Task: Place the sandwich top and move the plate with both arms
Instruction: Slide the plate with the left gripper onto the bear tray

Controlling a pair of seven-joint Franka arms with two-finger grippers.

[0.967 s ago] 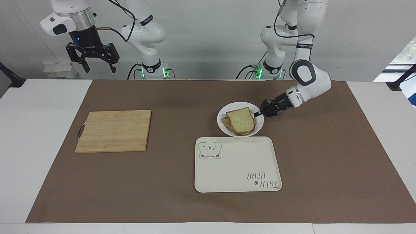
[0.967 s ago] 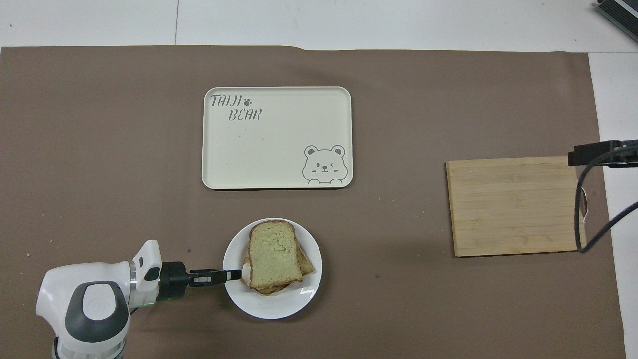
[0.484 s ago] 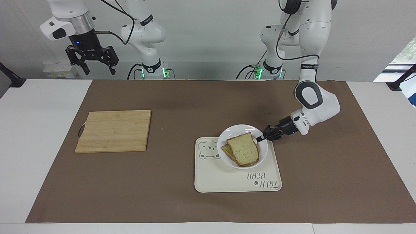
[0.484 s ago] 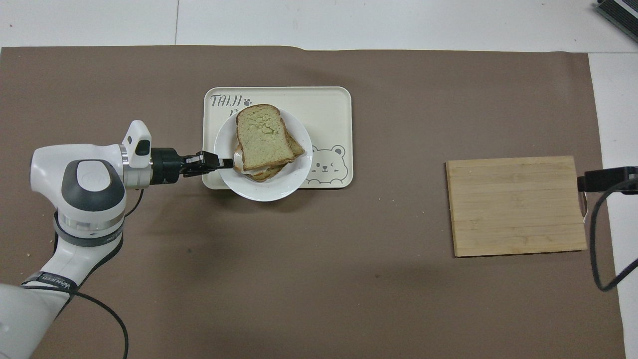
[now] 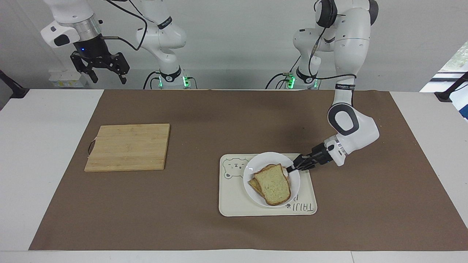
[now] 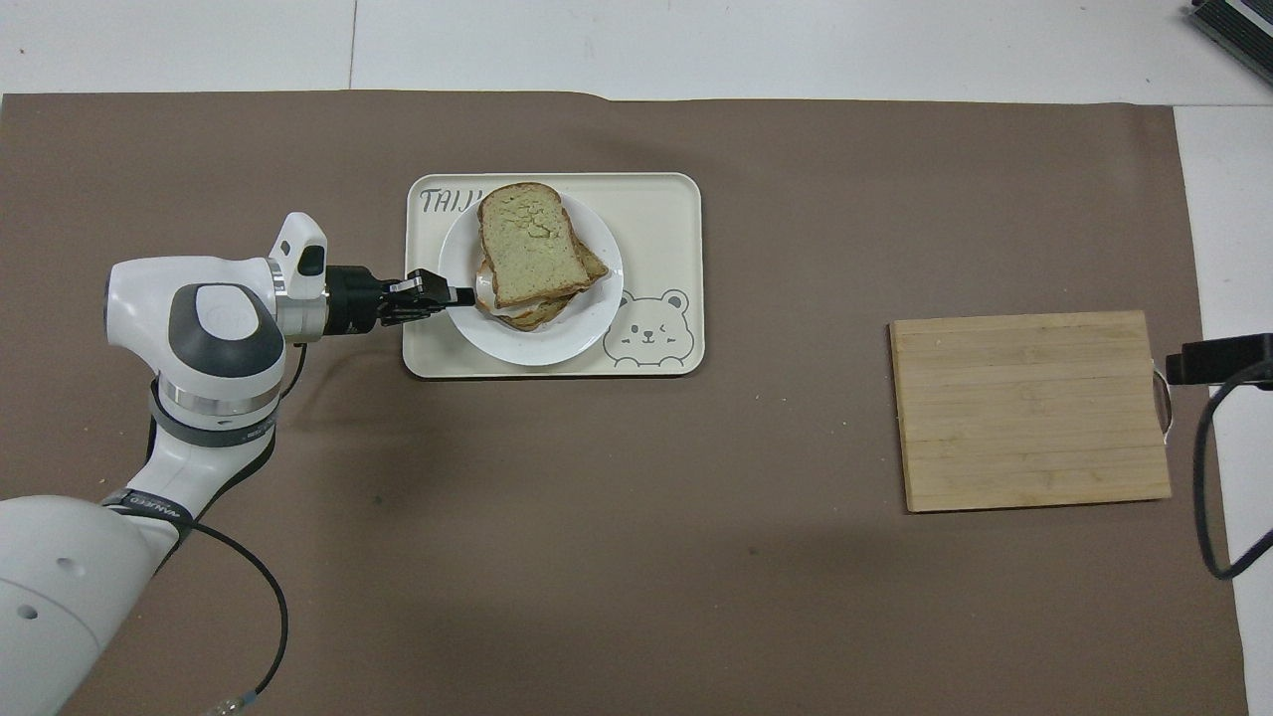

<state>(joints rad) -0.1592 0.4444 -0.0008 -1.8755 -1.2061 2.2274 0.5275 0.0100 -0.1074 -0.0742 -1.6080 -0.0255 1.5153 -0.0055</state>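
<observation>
The plate [image 5: 252, 182] sits on the tray [image 5: 234, 202], low and central in the facing view. It appears to rest there, though a slight lift cannot be ruled out. The sandwich top [image 5: 272, 184] lies on the stack in the plate, a little askew over the slice beneath.

The left claw [image 5: 291, 169] is at the plate's rim on the side toward the left arm's end of the tabletop. It reaches in low and nearly level, so the plate and bread lie straight ahead of its tip. It cannot be told whether it is clenched on the rim or released.

In the overhead view the bread's [image 6: 527, 244] long axis runs up and down the frame, across the line of the left claw [image 6: 459, 295]. The plate [image 6: 537, 343] covers part of the lettering in the tray's [image 6: 656, 214] upper corner.

The likely next move is to let go and back straight out along that line. Nothing stands in that path, only the tray's low edge under the claw.

The right claw [image 5: 99, 75] waits released, high in the top corner of the facing view over the tabletop's edge, well apart from the plate. The board [image 5: 128, 147] lies under its side, bare.
</observation>
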